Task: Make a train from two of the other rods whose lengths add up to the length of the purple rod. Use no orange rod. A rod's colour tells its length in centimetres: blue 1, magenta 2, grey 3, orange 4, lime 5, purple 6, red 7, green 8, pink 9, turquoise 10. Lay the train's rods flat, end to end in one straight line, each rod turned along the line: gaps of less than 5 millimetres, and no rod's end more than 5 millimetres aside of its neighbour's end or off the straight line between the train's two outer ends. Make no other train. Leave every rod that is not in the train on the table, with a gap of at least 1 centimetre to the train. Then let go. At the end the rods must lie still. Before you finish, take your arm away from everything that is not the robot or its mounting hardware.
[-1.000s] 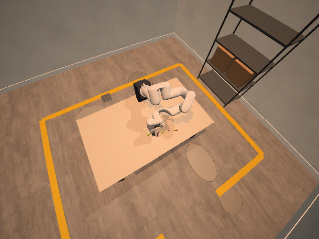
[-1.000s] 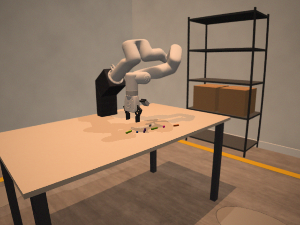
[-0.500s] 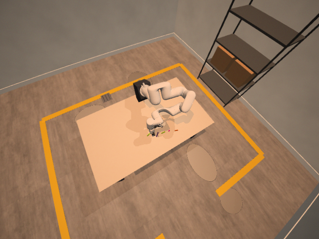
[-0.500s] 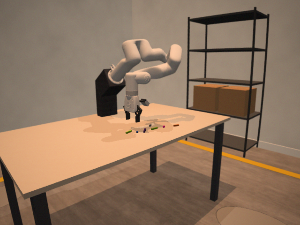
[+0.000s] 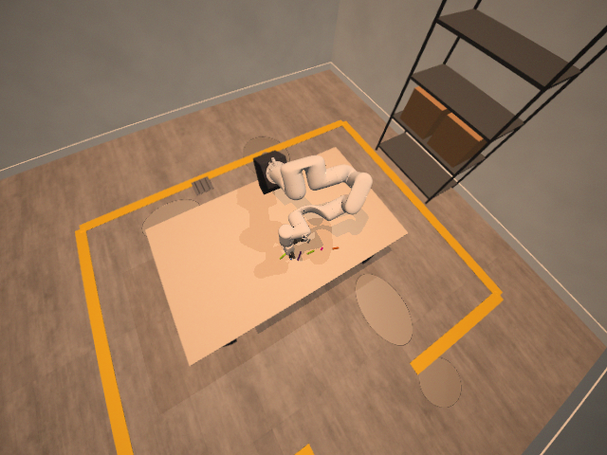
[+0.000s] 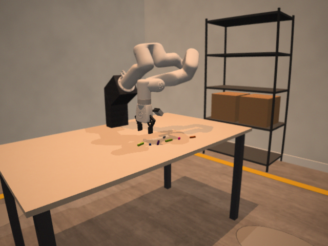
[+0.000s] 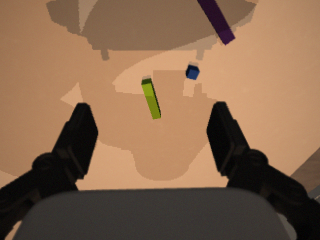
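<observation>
My gripper (image 6: 144, 129) hangs open and empty above the table, with nothing between the fingers. In the wrist view a lime rod (image 7: 151, 98) lies flat just ahead of the fingers. A small blue rod (image 7: 192, 72) lies to its right, apart from it. The purple rod (image 7: 216, 21) lies beyond, at the top right. In the exterior view the lime rod (image 6: 140, 144), the blue rod (image 6: 149, 144) and the purple rod (image 6: 158, 142) lie in a loose row. A second lime rod (image 6: 168, 140), a grey rod (image 6: 164, 137), a magenta rod (image 6: 179, 138) and an orange rod (image 6: 192, 137) lie further right.
The arm's black base (image 6: 116, 101) stands at the table's back. A black shelf (image 6: 246, 84) with two brown boxes (image 6: 245, 107) stands beyond the table's right end. The table's front edge runs near the rods.
</observation>
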Tool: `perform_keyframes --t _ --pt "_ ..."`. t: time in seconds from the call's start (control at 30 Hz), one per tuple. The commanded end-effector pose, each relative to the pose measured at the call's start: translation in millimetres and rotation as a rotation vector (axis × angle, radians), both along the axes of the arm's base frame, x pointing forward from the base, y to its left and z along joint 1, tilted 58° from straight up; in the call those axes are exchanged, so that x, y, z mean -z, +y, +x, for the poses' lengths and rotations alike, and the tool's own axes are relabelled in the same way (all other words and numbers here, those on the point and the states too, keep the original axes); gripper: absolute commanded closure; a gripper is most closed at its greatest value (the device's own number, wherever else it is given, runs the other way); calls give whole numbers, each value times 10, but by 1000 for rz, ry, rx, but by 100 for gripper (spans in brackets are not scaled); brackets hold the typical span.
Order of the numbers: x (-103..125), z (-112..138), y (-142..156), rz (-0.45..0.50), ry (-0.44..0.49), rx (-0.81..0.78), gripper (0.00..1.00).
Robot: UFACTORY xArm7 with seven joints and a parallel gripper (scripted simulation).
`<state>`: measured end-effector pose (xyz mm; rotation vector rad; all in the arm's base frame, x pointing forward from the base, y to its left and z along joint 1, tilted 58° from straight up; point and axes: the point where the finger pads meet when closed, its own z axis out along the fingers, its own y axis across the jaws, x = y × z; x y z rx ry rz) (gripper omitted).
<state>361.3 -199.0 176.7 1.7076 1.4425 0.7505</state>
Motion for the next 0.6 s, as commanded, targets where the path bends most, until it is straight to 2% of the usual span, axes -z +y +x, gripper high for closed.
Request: perform_keyframes --t 0.0,0.43,0.57 --pt "-4 -6 -4 0 -1 2 0" --pt "-4 -6 -4 1 -1 2 0" --pt "-10 3 0 27 -7 18 0"
